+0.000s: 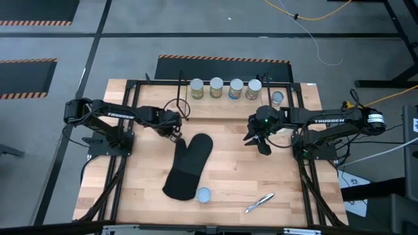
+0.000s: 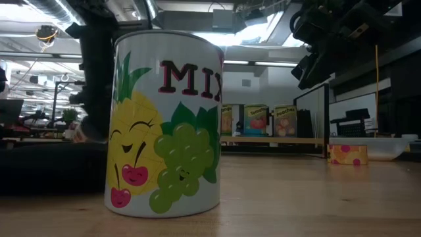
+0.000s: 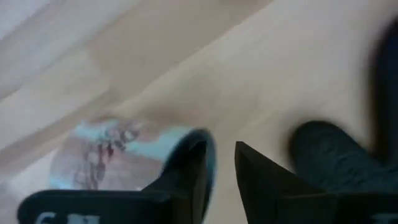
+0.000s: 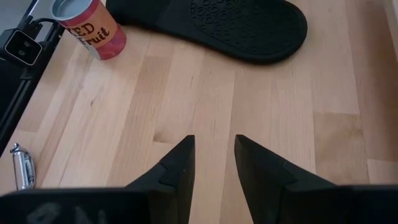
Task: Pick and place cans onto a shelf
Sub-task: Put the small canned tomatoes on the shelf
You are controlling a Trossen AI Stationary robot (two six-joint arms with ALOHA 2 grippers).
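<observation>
lying beside left gripper (image 3: 221, 180): can (image 3: 118, 152)

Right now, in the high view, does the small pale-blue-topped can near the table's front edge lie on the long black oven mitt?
No. The pale-blue-topped can stands on the bare wooden table, just beside the end of the black oven mitt.

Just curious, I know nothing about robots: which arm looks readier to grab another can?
Left. The left gripper sits right beside a pale-blue-topped cylindrical tin can; the right gripper hovers over bare light wooden table.
</observation>
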